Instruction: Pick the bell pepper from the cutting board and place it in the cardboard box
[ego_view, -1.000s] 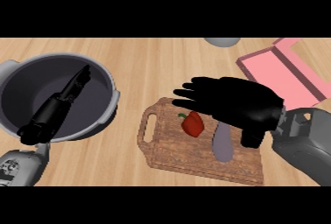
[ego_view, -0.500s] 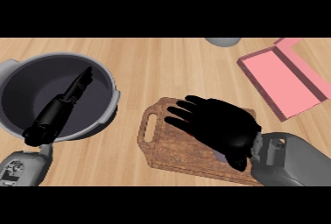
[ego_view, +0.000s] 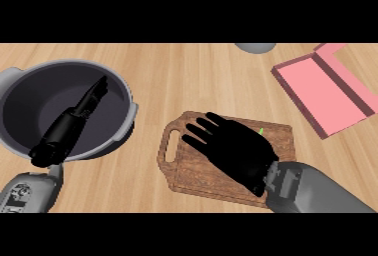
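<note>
My right hand (ego_view: 232, 150) lies low over the wooden cutting board (ego_view: 184, 170), back up, fingers stretched toward the board's handle end. It hides the bell pepper; only a small green speck (ego_view: 260, 131) shows at the hand's far edge. The fingers look straight, so the hand is open. The pink open box (ego_view: 325, 95) lies at the right, apart from the board. My left hand (ego_view: 74, 125) hangs open and still over the grey pot at the left.
A large grey pot (ego_view: 129, 107) stands at the left, close to the board's handle end. A grey round object (ego_view: 256, 47) shows at the top edge. Bare wooden counter (ego_view: 192, 75) lies between pot, board and box.
My right hand has come down and drawn back over the board, covering the red pepper and the grey thing beside it that showed earlier. The left hand has not moved.
</note>
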